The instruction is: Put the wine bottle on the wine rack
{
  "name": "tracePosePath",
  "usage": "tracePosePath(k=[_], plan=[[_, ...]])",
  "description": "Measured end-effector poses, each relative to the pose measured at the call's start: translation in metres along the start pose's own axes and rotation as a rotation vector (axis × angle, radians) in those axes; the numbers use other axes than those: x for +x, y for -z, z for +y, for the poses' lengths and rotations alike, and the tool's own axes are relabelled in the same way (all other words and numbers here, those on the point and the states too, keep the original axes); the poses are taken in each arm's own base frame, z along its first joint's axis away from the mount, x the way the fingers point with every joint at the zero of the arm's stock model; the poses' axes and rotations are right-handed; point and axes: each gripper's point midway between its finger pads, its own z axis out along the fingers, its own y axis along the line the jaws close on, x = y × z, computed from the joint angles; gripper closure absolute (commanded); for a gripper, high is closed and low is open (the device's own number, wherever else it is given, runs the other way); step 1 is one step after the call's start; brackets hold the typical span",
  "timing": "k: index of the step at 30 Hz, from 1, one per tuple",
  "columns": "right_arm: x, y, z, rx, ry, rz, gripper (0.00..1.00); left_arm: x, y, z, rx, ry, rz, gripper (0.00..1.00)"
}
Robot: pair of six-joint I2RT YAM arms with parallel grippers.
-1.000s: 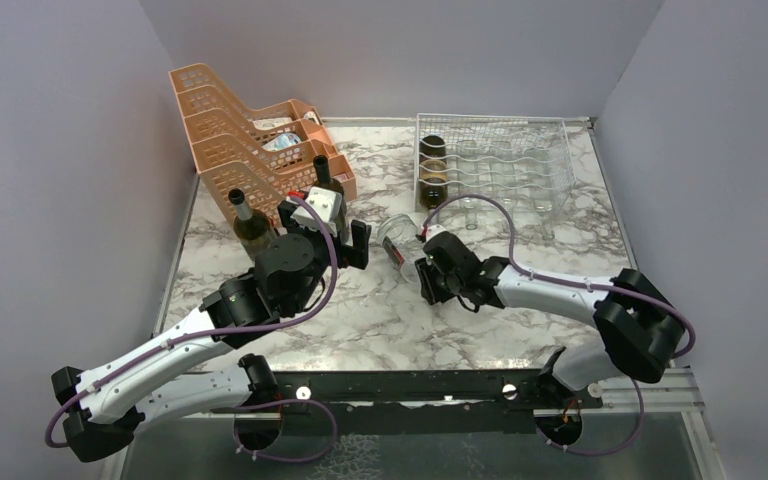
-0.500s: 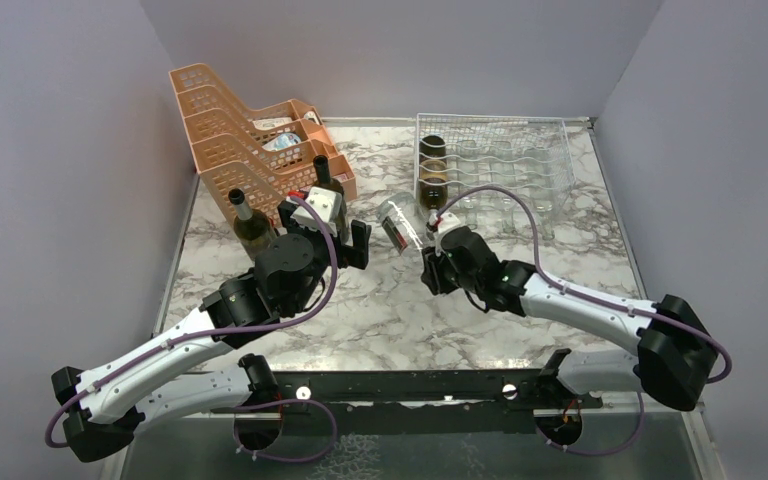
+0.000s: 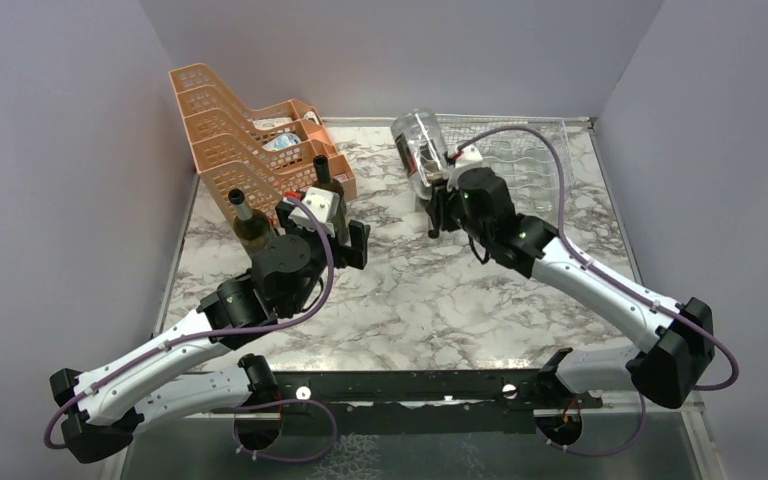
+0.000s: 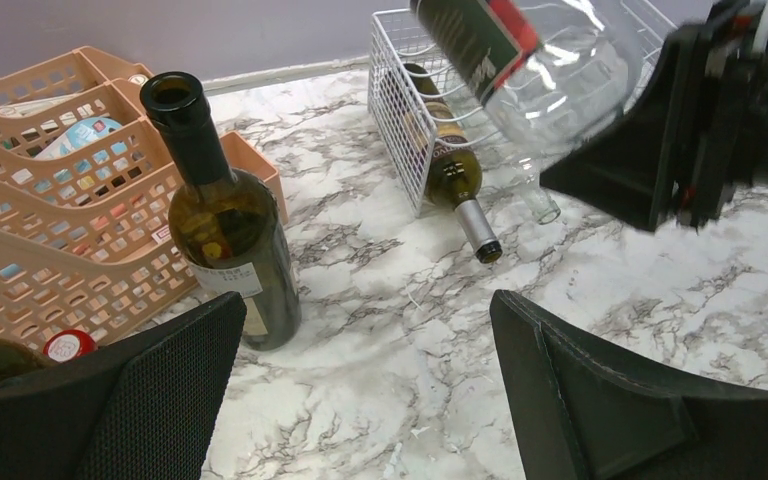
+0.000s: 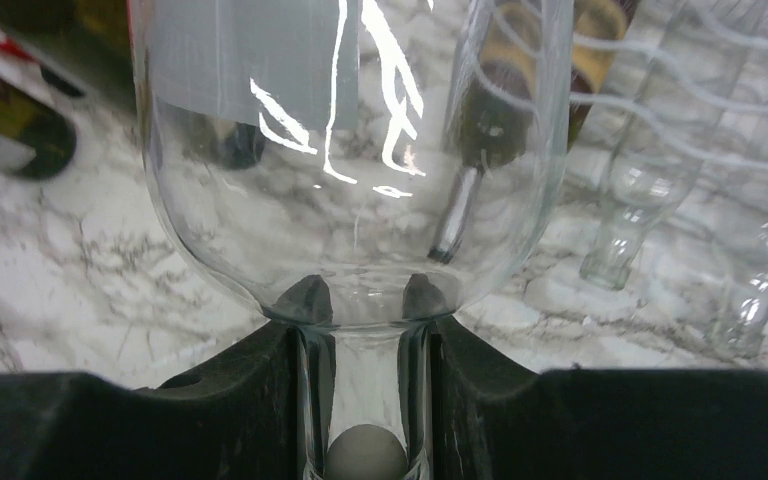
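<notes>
The clear wine bottle [image 3: 418, 145] looks empty: light, slick, breakable. Right fingers [image 5: 230, 400] clamp its neck, a sound hold, by the wine rack [image 3: 535, 165] at one o'clock. Left fingers [image 4: 600, 400] gape empty.

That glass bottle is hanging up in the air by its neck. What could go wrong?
The right tool pinches only the thin neck of the clear wine bottle, so it could slip and break on the marble table. It could also knock the wine rack or the dark bottle lying in it.
</notes>
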Motion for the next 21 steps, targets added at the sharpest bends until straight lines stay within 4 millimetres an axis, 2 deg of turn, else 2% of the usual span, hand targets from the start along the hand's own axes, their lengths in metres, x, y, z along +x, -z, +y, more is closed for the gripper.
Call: tracePosePath(k=[2,5,8,11,15,21], plan=[[-0.020,-0.005,-0.014,0.035,-0.037,-0.027,0.99,-0.001,0.001,0.000,0.000,0.002,-0.003,0.01],[-0.036,-0.017,-0.041,0.101,-0.098,-0.038,0.99,-0.002,0.002,0.001,0.002,0.005,-0.007,0.01],[-0.037,-0.031,-0.068,0.164,-0.162,-0.009,0.99,-0.003,0.003,0.001,0.002,0.007,-0.010,0.01],[-0.029,-0.047,-0.088,0.204,-0.222,0.037,0.99,-0.003,0.003,0.001,0.002,0.007,-0.010,0.01],[-0.012,-0.068,-0.098,0.197,-0.284,0.115,0.99,-0.003,0.003,0.002,0.002,0.007,-0.009,0.01],[0.001,-0.100,-0.089,0.136,-0.344,0.190,0.99,-0.003,0.003,0.002,0.001,0.006,-0.008,0.01]])
